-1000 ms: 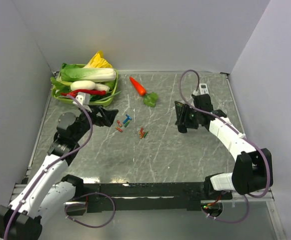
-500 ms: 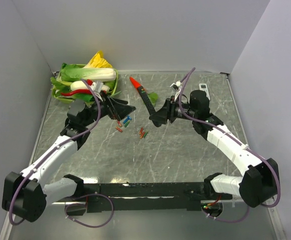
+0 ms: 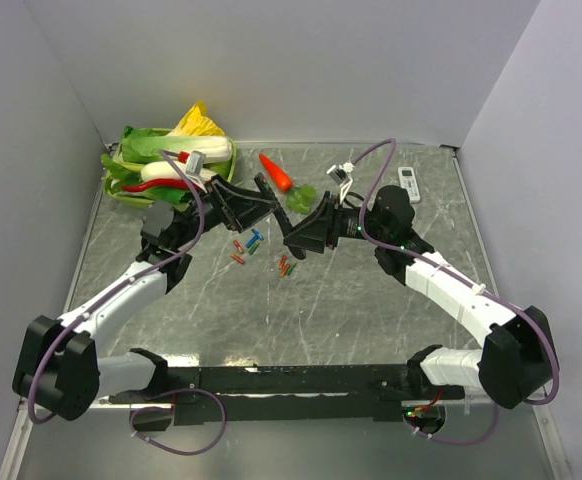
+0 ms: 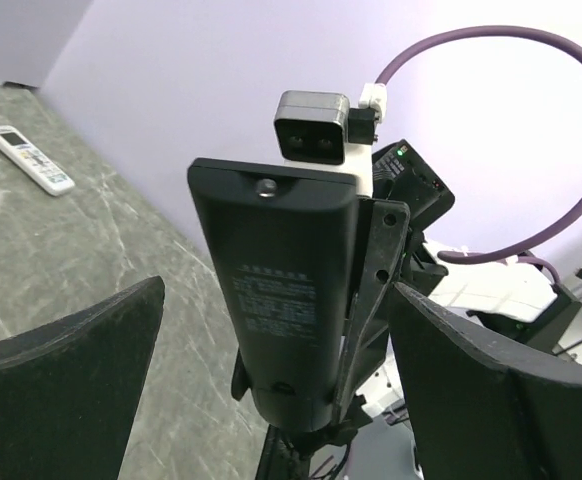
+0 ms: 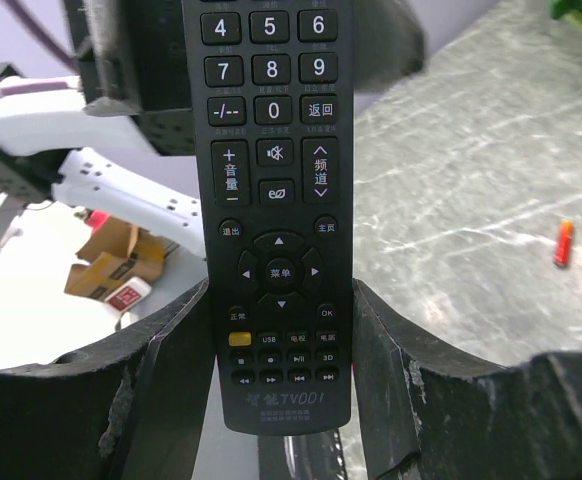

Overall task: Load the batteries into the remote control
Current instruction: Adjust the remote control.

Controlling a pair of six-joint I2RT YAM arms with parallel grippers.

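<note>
Black remote control (image 5: 276,150), clamped in right pincer (image 5: 279,335), shows buttons; left pincer (image 4: 276,355), apart, faces its back.

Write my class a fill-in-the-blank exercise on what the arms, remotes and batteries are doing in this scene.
1. The black remote is clamped in the ___ arm's jaws.
2. The left gripper faces that remote with its jaws ___.
3. The batteries lie loose on the ___.
4. The other remote, at the far right, is ___ in colour.
Missing words: right; open; table; white.
</note>
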